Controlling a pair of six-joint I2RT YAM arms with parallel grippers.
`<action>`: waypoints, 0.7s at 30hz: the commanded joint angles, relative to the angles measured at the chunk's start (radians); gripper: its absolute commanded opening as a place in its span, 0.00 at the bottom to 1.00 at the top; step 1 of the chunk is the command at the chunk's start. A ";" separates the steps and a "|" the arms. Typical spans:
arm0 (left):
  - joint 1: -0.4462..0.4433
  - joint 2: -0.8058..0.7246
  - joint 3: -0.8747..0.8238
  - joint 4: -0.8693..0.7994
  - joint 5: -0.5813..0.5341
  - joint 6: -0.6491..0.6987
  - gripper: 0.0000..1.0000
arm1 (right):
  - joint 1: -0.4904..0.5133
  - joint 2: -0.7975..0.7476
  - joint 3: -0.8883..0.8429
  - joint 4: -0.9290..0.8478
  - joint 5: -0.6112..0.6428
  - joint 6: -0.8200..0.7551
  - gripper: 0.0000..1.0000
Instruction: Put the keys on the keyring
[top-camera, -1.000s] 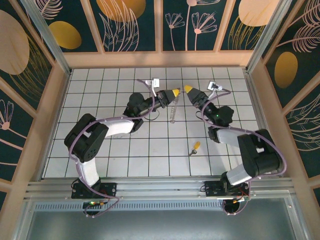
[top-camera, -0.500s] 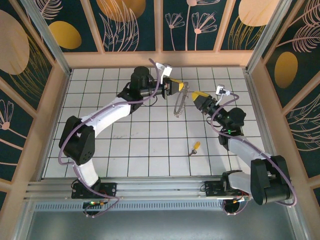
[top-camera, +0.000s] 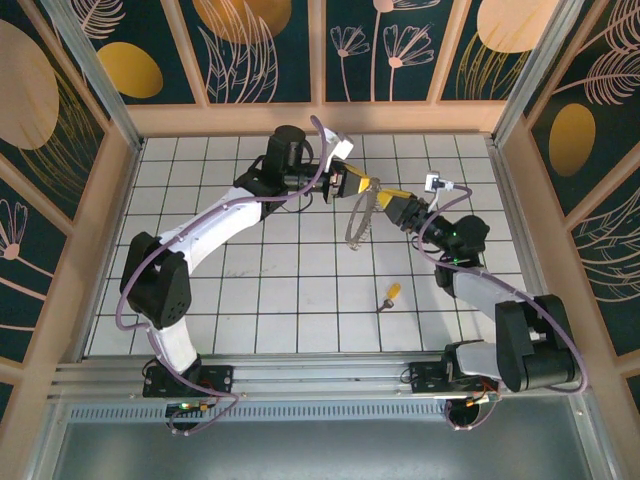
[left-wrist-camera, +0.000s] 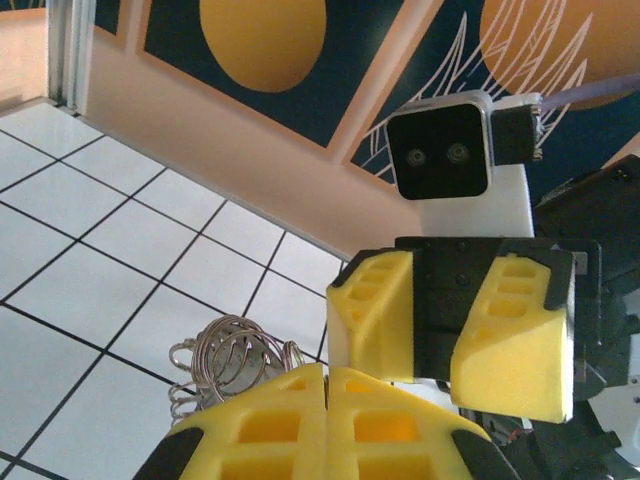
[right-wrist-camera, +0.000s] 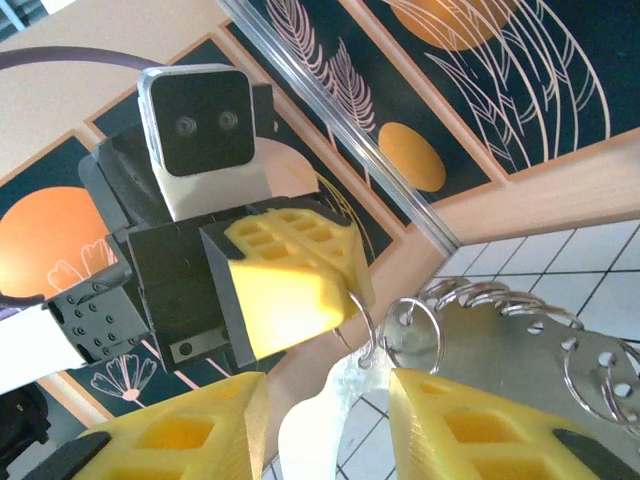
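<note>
Step, as judged: steadying keyring (top-camera: 358, 218), held off bench (top-camera: 250, 290). Left gripper (top-camera: 360, 184) jaws clenched on keyring's top. Right gripper (top-camera: 385, 197) beside keyring, jaws parted astride its loops. Key (top-camera: 392, 294) on bench, near-side right of keyring, untouched. Next, likely: right gripper takes keyring, left lets go.

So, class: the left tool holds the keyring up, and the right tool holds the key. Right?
No: the key lies on the tiles, not in the right tool; the top external view shows it. The rest stands.
</note>
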 joint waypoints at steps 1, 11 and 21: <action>0.003 0.009 -0.007 0.084 0.066 -0.039 0.00 | -0.004 0.030 0.012 0.147 -0.029 0.074 0.36; 0.005 0.025 -0.030 0.166 0.114 -0.111 0.00 | 0.009 0.079 0.033 0.200 -0.008 0.112 0.32; 0.003 0.029 -0.068 0.258 0.140 -0.180 0.00 | 0.028 0.098 0.062 0.197 0.004 0.114 0.30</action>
